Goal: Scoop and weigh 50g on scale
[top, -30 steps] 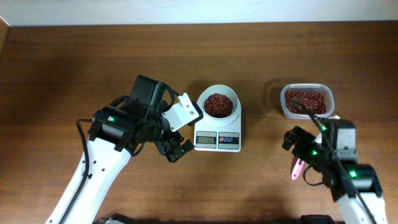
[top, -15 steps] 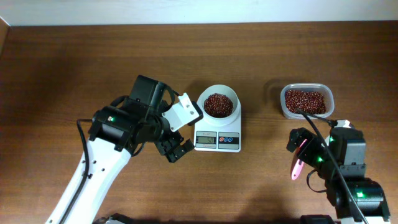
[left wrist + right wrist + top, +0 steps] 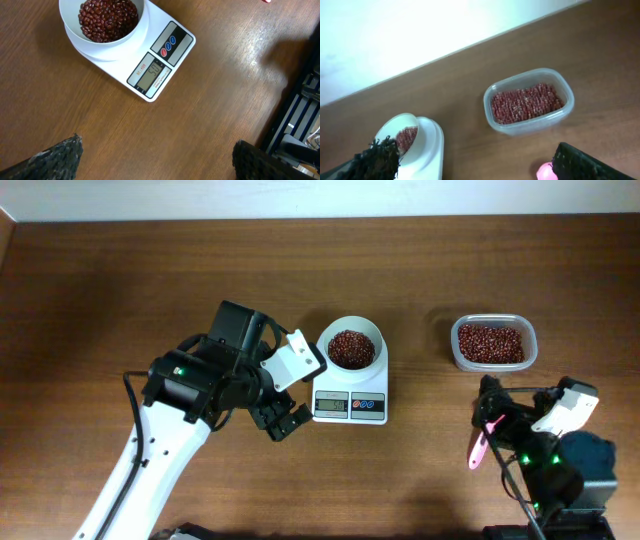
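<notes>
Now, overhead, scale: we find the scale (image 3: 350,395) near the middle of the table (image 3: 100,300), its display (image 3: 331,406) toward 6 o'clock.
Overhead, bowl: the white bowl (image 3: 323,347) sits on the scale's 12 o'clock half, with red beans (image 3: 351,348) in it.
Overhead, tub: a clear tub (image 3: 455,352) with red beans in it too stands at the scale's 2 o'clock, well apart from it.
Overhead, left gripper: the left gripper (image 3: 285,422) hangs at the scale's 8 o'clock, just beside it. We see its jaws spread with nothing in them.
Overhead, right gripper: the right gripper (image 3: 492,412) is at the tub's 6 o'clock, jaws wide, and we see nothing clamped.
Overhead, scoop: a pink scoop (image 3: 479,448) lies at that gripper's 7 o'clock, close by. We cannot tell whether they touch.
Left wrist, scale: it fills the 12 o'clock part of the frame, with the bowl at its 10 o'clock end. A red button (image 3: 164,51) and a blue button (image 3: 172,40) sit beside the display, whose digits we cannot read reliably.
Left wrist, gripper: the fingers (image 3: 50,157) stand in the bottom corners, far apart, with only bare wood between them.
Right wrist, scale: it sits at 8 o'clock with its bowl, partly behind one finger.
Right wrist, tub: it stands at 3 o'clock, apart from the scale.
Right wrist, gripper: the fingers are wide apart and hold nothing. We glimpse the scoop at 5 o'clock, just beside the finger there.
</notes>
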Robot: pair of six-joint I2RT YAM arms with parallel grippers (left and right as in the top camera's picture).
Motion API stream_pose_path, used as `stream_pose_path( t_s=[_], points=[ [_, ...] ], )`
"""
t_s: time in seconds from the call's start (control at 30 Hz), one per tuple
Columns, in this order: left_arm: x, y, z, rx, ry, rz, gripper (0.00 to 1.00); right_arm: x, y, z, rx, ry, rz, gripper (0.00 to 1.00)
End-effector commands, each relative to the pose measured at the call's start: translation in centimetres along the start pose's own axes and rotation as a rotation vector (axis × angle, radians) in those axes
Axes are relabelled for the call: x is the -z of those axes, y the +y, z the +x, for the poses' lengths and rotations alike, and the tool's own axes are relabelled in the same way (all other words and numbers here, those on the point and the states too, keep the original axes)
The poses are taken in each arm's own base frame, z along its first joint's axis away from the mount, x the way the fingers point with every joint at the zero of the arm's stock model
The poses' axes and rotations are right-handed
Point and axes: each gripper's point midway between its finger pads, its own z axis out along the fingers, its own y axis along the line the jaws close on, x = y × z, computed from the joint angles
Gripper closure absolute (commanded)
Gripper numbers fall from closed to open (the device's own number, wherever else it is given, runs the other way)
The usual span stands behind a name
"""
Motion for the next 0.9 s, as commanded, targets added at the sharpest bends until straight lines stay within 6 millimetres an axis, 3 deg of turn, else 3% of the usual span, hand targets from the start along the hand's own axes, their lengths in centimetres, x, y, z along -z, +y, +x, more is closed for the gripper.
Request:
stream_pose_path(
  t_s=[0.0, 0.3, 0.57, 0.87],
  points=[
    [-0.1, -0.1, -0.1, -0.008, -0.005, 0.011, 0.01, 0.0, 0.7, 0.3, 0.027, -0.067, -0.055, 0.01],
    [-0.1, -0.1, -0.1, -0.008, -0.005, 0.011, 0.01, 0.3, 0.6, 1.3, 0.024, -0.253, -0.144, 0.01],
    [-0.1, -0.1, -0.1, -0.008, -0.005, 0.011, 0.01, 1.9, 0.8, 0.4, 0.022, -0.344, -0.179, 0.01],
    [-0.1, -0.1, -0.1, -0.008, -0.005, 0.011, 0.01, 0.4, -0.4, 2.2, 0.018, -0.313, -0.141, 0.01]
  ],
)
